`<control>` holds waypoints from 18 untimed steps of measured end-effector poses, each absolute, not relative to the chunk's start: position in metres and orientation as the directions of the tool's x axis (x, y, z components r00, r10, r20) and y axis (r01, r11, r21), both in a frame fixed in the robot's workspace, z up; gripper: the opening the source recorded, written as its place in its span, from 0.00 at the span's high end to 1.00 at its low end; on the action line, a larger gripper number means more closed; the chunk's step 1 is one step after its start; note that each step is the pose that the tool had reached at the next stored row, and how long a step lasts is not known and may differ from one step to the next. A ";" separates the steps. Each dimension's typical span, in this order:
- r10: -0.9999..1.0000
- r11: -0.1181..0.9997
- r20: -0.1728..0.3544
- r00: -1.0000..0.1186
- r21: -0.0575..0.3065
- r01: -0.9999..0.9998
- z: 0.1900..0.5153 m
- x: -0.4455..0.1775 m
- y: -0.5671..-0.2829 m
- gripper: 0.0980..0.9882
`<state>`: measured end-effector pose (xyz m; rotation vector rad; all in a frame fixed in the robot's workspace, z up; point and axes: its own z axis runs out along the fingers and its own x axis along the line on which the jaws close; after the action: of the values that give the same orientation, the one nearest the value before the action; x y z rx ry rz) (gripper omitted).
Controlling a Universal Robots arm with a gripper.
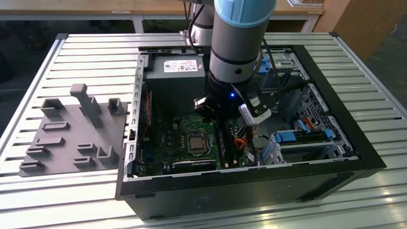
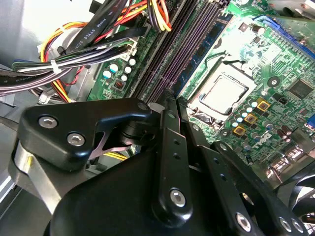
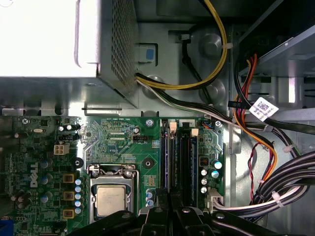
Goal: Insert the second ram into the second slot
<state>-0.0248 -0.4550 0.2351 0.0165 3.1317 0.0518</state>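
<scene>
Presently, arm (image 1: 239,43): reaches down into the open case (image 1: 330,143) from above, wrist over the motherboard (image 1: 184,129).
Gripper (image 2: 170,96): fingers drawn together to a narrow point just above the slots (image 3: 178,157); whether anything is pinched between the tips cannot be told.
Fingers (image 2: 172,147): black, close side by side, aligned with the slots' long axis in the first wrist view.
RAM (image 3: 166,157): a thin dark strip seated on edge in a slot, long axis parallel to the slots, running from the white latches (image 3: 173,126) toward the gripper; which module it is cannot be told.
CPU socket (image 3: 111,196): beside the slots.
Cables (image 3: 275,191): bundled on the slots' other side.
Power supply (image 1: 175,71): at the case's far end in the exterior view.
</scene>
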 end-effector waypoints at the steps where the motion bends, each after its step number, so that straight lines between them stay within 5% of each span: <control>1: 0.011 0.999 -0.009 -1.000 0.033 0.010 0.235 -0.025 -0.455 0.96; 18: 0.006 0.999 -0.009 -1.000 0.033 0.006 0.251 -0.024 -0.457 0.96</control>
<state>-0.0243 -0.4567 0.2513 0.0097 3.1319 0.0519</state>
